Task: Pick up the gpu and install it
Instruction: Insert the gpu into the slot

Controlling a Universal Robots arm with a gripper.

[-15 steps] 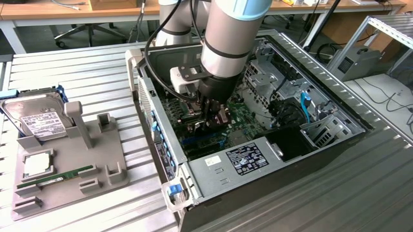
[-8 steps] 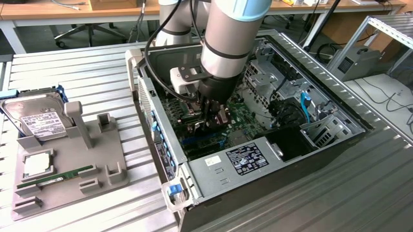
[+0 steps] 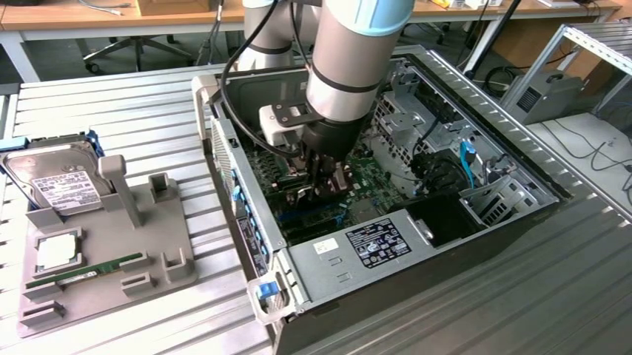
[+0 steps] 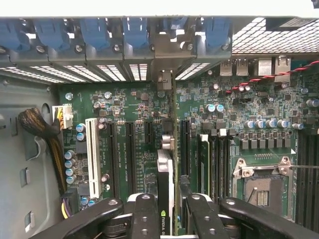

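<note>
The gpu (image 4: 165, 186) stands on edge between my fingers (image 4: 145, 215), a thin dark card with a small green logo near the pads. Its silver end bracket (image 4: 164, 79) reaches up to the rear slot openings of the case. My gripper (image 4: 167, 219) is shut on the card, which sits over a long black slot of the green motherboard (image 4: 124, 107); whether it is seated I cannot tell. In the exterior view the gripper (image 3: 324, 185) is deep inside the open computer case (image 3: 395, 248), with the gpu (image 3: 338, 183) held upright just above the board.
A white slot (image 4: 92, 154), a cable bundle (image 4: 42, 129) and the CPU socket (image 4: 261, 191) flank the card. Blue latches (image 4: 134, 30) line the rear wall. At the exterior view's left a grey fixture (image 3: 148, 244) holds a hard drive (image 3: 61, 186) and a green RAM stick (image 3: 84, 272).
</note>
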